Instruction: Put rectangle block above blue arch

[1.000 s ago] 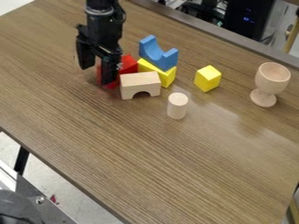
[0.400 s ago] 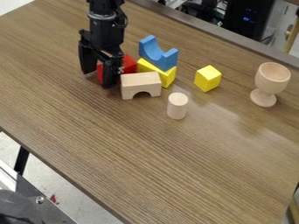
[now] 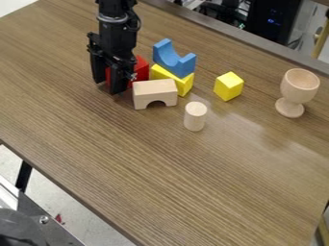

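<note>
The blue arch (image 3: 172, 62) lies with its hollow facing up, on top of a yellow block (image 3: 183, 85). To the left of the blue arch in the view, the black gripper (image 3: 108, 87) points down at the wooden table (image 3: 160, 168). Its fingers are partly apart and closed on the red rectangular block (image 3: 141, 71): a red strip fills the gap between them, and the rest of the block shows past the finger nearer the blue arch. The block sits low, left of the blue arch; whether its underside touches the table cannot be told. Below and left of the blue arch stands a plain wooden arch block (image 3: 154, 89), its opening down. A plain wooden cylinder (image 3: 195, 117) stands upright below the blue arch, a yellow cube (image 3: 228, 87) to its right, and a wooden goblet (image 3: 298, 87) well apart, farther right.
</note>
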### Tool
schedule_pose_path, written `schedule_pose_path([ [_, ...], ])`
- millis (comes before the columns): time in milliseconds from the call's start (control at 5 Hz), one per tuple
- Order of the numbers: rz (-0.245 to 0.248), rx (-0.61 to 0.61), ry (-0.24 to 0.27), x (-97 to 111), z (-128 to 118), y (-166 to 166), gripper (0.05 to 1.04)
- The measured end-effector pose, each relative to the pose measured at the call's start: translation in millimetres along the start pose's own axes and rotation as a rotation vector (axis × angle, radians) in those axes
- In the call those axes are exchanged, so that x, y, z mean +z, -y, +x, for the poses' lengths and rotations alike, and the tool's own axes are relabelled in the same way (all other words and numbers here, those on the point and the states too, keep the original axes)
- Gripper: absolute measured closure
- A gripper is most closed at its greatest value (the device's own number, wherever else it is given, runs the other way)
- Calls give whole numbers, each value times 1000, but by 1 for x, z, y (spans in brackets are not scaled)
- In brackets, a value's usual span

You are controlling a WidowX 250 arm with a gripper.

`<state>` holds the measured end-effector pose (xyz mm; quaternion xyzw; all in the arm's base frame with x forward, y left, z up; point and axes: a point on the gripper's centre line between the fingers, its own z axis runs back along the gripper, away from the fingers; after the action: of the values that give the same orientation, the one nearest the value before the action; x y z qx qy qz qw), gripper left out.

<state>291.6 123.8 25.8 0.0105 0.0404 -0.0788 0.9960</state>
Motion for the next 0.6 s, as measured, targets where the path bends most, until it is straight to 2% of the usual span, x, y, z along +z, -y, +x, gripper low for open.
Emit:
schedule_pose_path([
  [200,-15,0,0,0,-1,3,494],
  [400,-65,-21,-60,1,-11,9,494],
  [600,-66,-5,-70,26,-25,7,494],
])
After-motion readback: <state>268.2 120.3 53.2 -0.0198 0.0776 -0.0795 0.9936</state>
